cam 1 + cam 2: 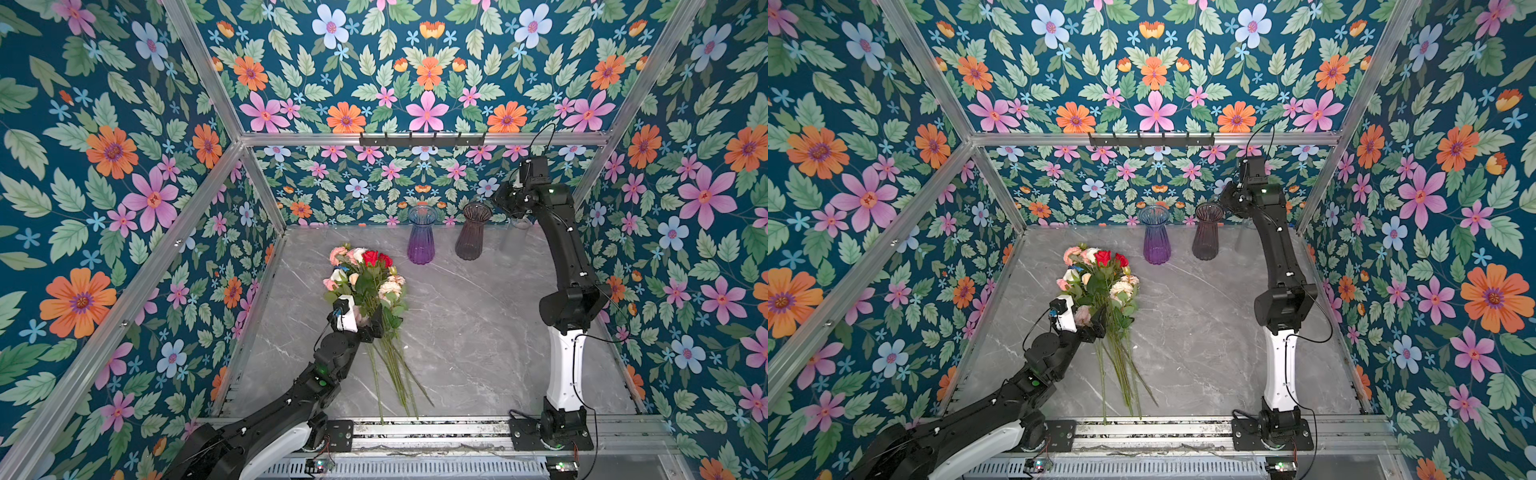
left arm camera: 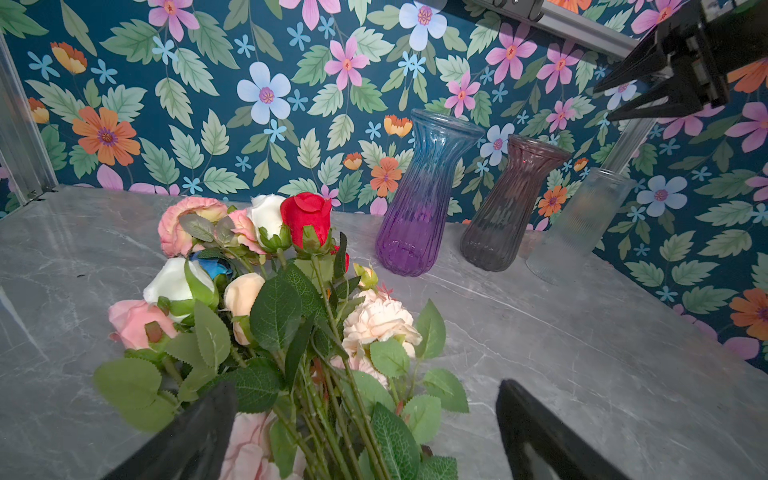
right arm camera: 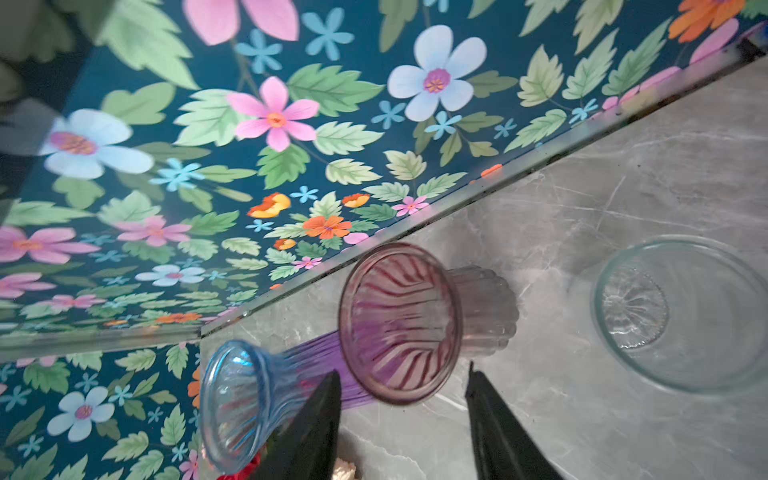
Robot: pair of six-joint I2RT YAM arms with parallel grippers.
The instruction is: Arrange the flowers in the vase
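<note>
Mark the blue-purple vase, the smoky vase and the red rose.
blue-purple vase (image 1: 421,247): in a top view, purple lower body.
smoky vase (image 1: 471,239): in a top view, ribbed middle of the body.
red rose (image 2: 305,214): left wrist view, front petals of the head.

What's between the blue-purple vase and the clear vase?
The smoky mauve vase stands between the blue-purple vase and the clear vase, shown in the left wrist view.

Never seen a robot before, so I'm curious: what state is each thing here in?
flowers: bunched, lying on the table, not in any vase
blue-purple vase: upright, empty
plum vase: upright, empty
clear vase: upright, empty
left gripper: open, straddling the flowers
right gripper: open, empty, above the plum vase
</note>
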